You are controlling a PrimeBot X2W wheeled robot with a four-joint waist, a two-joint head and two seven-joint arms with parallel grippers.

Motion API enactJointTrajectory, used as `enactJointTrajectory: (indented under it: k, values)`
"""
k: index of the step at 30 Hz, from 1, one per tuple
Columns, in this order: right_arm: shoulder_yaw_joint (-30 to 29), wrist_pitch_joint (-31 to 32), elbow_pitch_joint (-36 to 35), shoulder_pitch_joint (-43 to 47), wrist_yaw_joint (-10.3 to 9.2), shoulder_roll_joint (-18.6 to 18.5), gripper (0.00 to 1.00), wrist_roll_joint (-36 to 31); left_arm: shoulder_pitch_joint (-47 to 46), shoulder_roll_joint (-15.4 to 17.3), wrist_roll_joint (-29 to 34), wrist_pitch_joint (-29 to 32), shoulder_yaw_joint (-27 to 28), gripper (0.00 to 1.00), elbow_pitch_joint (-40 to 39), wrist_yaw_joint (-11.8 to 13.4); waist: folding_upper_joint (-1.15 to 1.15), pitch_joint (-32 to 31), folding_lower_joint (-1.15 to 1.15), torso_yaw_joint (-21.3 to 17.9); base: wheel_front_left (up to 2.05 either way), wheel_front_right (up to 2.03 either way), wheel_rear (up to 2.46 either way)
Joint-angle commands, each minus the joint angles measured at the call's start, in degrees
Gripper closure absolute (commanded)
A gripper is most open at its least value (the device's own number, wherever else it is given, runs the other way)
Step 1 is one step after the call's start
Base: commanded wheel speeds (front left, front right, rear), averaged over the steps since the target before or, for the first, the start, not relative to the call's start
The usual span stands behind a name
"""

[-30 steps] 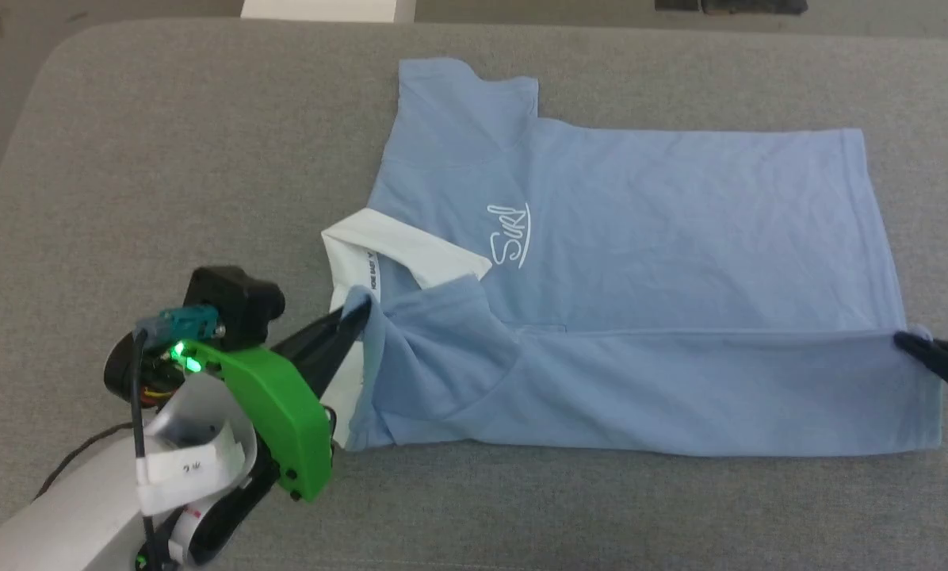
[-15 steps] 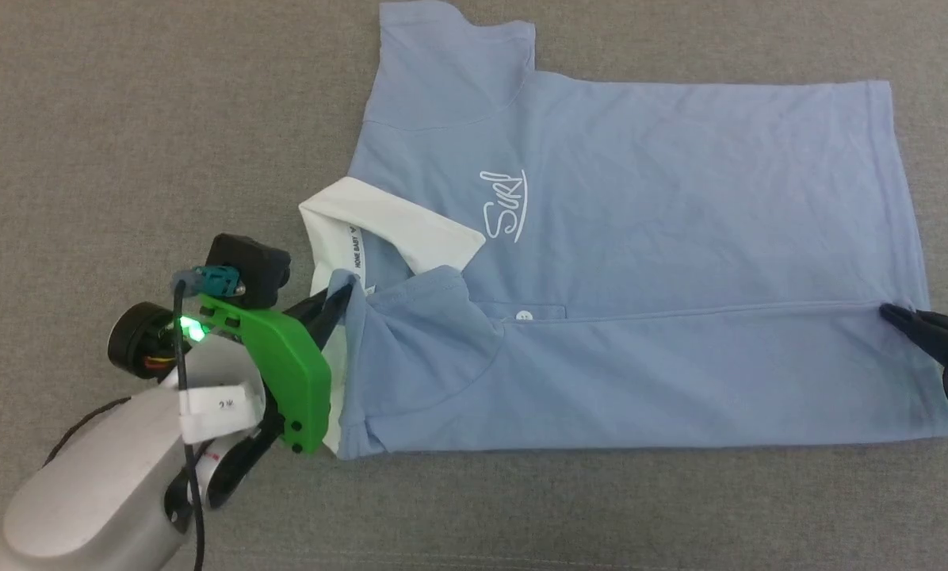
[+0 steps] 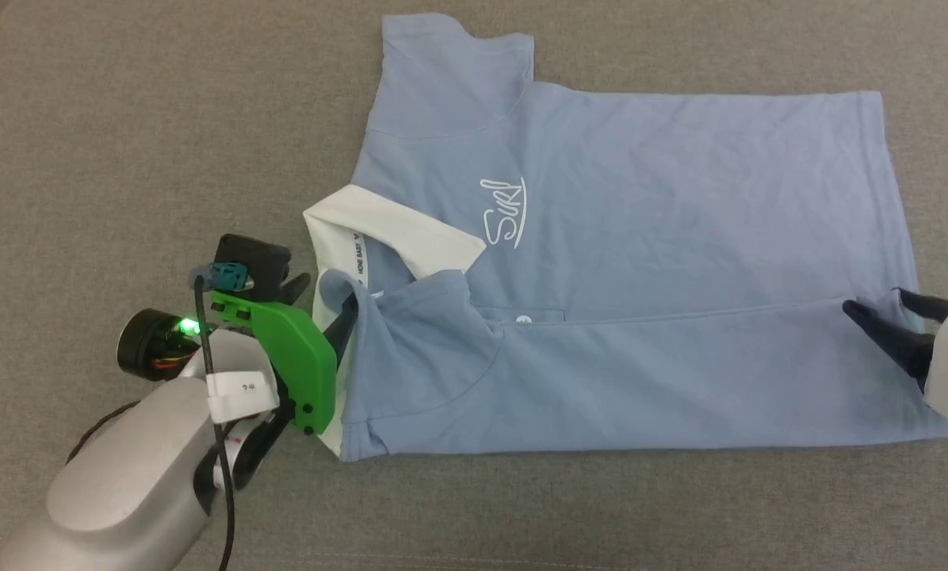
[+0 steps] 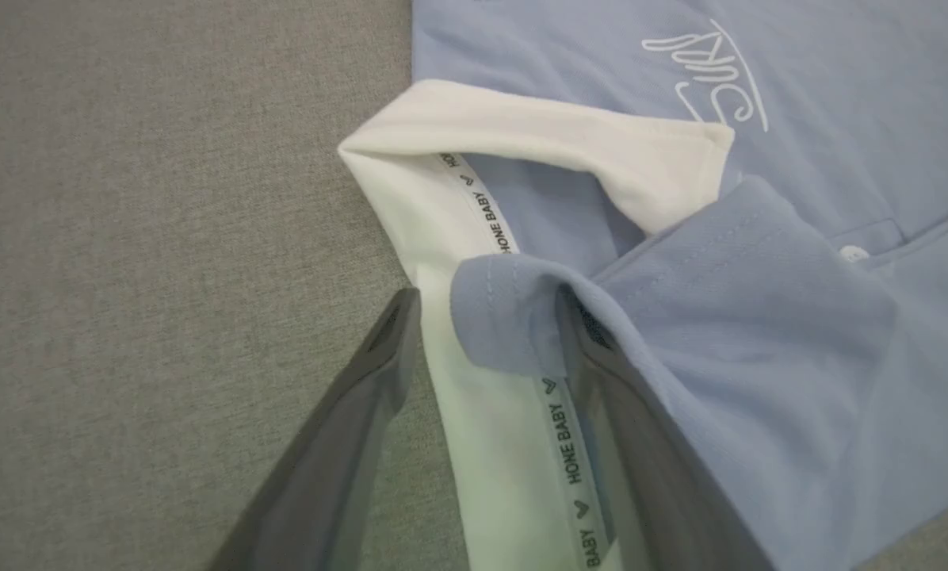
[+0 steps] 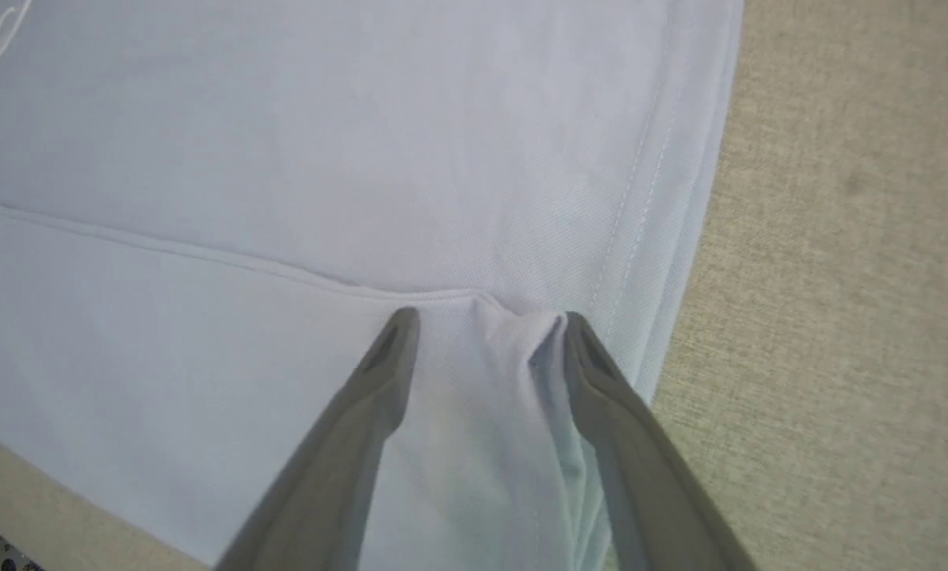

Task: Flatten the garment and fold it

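Observation:
The garment (image 3: 640, 238), a light blue polo shirt with a white collar (image 3: 379, 238) and a "Surf" logo (image 3: 506, 212), lies on the grey surface. Its near long side is folded over the middle, and one white button (image 3: 524, 319) shows. My left gripper (image 3: 327, 292) stands open at the collar end. A folded blue corner (image 4: 506, 309) rests between its fingers, against the right one. My right gripper (image 3: 878, 301) is open at the hem end (image 5: 656, 238), with a small pucker of cloth (image 5: 514, 333) between its fingertips.
The grey padded surface (image 3: 125, 143) spreads out on all sides of the shirt. My left forearm with its green bracket (image 3: 296, 357) and a black cable lies at the lower left, close to the collar.
Both grippers have opened and let go of the folded edge, which now lies on the shirt. The head camera has shifted slightly.

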Motion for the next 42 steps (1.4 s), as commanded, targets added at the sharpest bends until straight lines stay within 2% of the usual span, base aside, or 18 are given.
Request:
enactJointTrajectory:
  k: [1,5,10,15,18,21,26,31,36,39,42]
  values:
    - [-0.83,-0.88,0.12,-1.03,-0.09,0.64,0.0,-0.75,-1.0,-0.63,0.66,-0.8,0.48,0.0,0.19,0.79,0.0,-1.12,0.0,0.06,0.0,0.0,0.0]
    - [-3.4,-4.68,-0.65,-0.35,-0.09,2.04,0.0,-3.93,-0.19,-2.04,-0.1,-3.64,2.62,0.0,0.11,3.42,0.0,-3.29,0.0,0.04,0.0,0.0,0.0]
    - [-9.02,-14.35,-1.55,2.88,-0.09,5.56,0.0,-11.63,2.89,-3.59,-0.88,-9.13,6.01,0.0,-3.12,7.82,0.0,-6.07,0.0,-0.18,0.0,0.0,0.0]
    - [-18.64,-22.61,-1.25,9.6,-0.09,12.4,0.0,-19.89,8.3,-3.87,-0.15,-13.93,7.83,0.0,-8.05,12.87,0.0,-8.14,0.0,-0.6,0.0,0.0,0.0]
    - [-24.58,-24.94,-2.43,14.01,-0.09,16.32,0.0,-25.85,11.14,-3.19,1.4,-15.19,7.13,0.0,-10.75,14.99,0.0,-8.86,0.0,-0.71,0.0,0.0,0.0]
    - [-31.91,-24.68,-5.0,19.07,-0.09,21.83,0.0,-31.69,13.87,-2.47,2.89,-15.3,5.69,0.0,-12.92,16.97,0.0,-9.33,0.0,-0.84,0.0,0.0,0.0]
    - [-39.97,-19.57,-12.58,26.54,-0.09,30.43,0.0,-40.6,16.85,-1.23,3.62,-10.9,1.43,0.0,-14.47,17.9,0.0,-9.37,0.0,-1.05,0.0,0.0,0.0]
    - [-44.27,-14.67,-20.47,30.76,-0.09,35.88,0.0,-44.67,17.37,0.04,1.99,-2.16,-1.76,0.0,-14.71,19.18,0.0,-8.25,0.0,-1.65,0.0,0.0,0.0]
    - [-45.27,-11.59,-25.55,32.11,-0.09,38.01,0.0,-45.96,16.16,1.87,1.97,5.87,-3.51,0.0,-13.28,22.76,0.0,-6.43,0.0,-2.41,0.0,0.0,0.0]
    - [-45.66,-10.62,-27.2,32.47,-0.09,38.57,0.0,-46.1,15.06,2.61,3.04,8.61,-3.93,0.0,-12.7,25.46,0.0,-5.14,0.0,-2.82,0.0,0.0,0.0]
    - [-45.84,-10.15,-28.14,32.63,-0.09,38.96,0.0,-46.1,14.65,2.95,3.3,10.61,-4.52,0.0,-12.22,26.64,0.0,-4.02,0.0,-3.07,0.0,0.0,0.0]
